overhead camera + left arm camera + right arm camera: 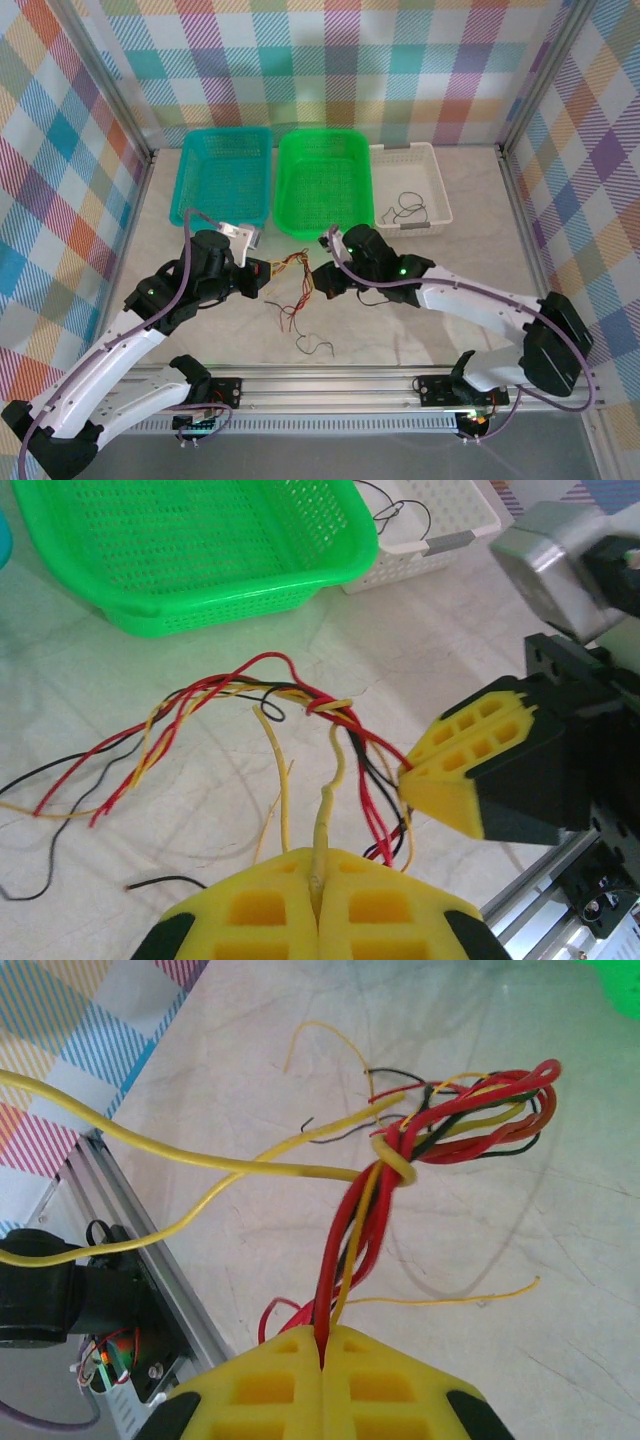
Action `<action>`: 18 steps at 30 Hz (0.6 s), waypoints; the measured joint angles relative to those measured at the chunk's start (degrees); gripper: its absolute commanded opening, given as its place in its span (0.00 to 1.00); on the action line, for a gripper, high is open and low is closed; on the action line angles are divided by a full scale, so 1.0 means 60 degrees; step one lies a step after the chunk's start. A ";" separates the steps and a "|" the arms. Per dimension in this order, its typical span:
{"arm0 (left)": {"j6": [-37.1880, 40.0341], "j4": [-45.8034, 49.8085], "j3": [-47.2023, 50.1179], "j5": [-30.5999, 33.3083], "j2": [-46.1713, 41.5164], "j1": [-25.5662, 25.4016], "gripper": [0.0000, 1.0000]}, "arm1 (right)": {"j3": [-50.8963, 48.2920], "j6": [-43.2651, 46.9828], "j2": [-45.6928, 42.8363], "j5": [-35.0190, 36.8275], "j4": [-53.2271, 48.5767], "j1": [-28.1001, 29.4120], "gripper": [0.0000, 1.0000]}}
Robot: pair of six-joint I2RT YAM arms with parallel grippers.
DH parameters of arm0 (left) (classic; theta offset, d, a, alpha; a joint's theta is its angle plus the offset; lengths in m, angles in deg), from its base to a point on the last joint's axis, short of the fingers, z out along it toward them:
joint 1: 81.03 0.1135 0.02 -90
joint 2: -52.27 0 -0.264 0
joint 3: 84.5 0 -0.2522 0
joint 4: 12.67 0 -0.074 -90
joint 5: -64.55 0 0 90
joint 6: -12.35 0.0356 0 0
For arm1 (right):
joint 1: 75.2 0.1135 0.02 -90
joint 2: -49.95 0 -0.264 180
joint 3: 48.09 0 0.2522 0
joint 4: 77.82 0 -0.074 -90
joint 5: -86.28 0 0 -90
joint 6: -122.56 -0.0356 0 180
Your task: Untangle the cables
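The cables (pixel 290 270) are thin red, yellow and black wires strung in a tangle between my two grippers, with loose ends trailing on the table toward a black strand (pixel 318 347). My left gripper (pixel 318 878) is shut on a yellow-tan cable (pixel 330 810) that rises into the bundle (pixel 300 693). My right gripper (pixel 322 1338) is shut on red cable. A thicker yellow cable loops once around that bundle as a knot (pixel 393 1165). From above, the left gripper (pixel 258 277) and right gripper (pixel 322 282) face each other closely.
Three baskets stand at the back: teal (pixel 225 140), green (pixel 322 145) and white (pixel 412 152), the white one holding a black wire (pixel 405 210). The metal rail (pixel 330 385) runs along the near table edge, close under the right gripper.
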State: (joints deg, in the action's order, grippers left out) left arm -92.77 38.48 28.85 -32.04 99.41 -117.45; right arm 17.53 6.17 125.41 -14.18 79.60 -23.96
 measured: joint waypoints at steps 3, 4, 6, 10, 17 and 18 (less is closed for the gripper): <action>0.0004 0.0015 0.0000 0.0015 -0.0066 0.0000 0.00 | -0.0550 -0.0208 -0.0495 0.0266 0.0186 -0.0386 0.00; 0.0004 0.0025 0.0000 0.0033 -0.0102 0.0000 0.00 | -0.0729 -0.0299 -0.0663 0.0372 0.0233 -0.0535 0.00; 0.0025 0.0091 0.0000 0.0131 -0.0208 0.0000 0.00 | -0.1122 -0.0576 -0.1089 0.0550 0.0339 -0.0922 0.00; 0.0033 0.0331 -0.0004 0.0390 -0.0331 0.0000 0.00 | -0.1985 -0.1202 -0.2197 0.0732 0.0433 -0.1916 0.00; 0.0029 0.1242 -0.0641 0.1475 -0.0331 0.0000 0.00 | -0.3027 -0.2302 -0.3537 0.1381 -0.0933 -0.4291 0.00; 0.0029 0.1370 -0.0783 0.1614 -0.0331 0.0000 0.00 | -0.3144 -0.2441 -0.3632 0.1395 -0.1173 -0.4601 0.00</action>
State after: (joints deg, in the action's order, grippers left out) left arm -92.59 46.70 24.15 -22.35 97.42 -117.45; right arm -1.33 -8.47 103.62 -5.81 72.56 -51.56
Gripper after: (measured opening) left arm 0.052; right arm 0.067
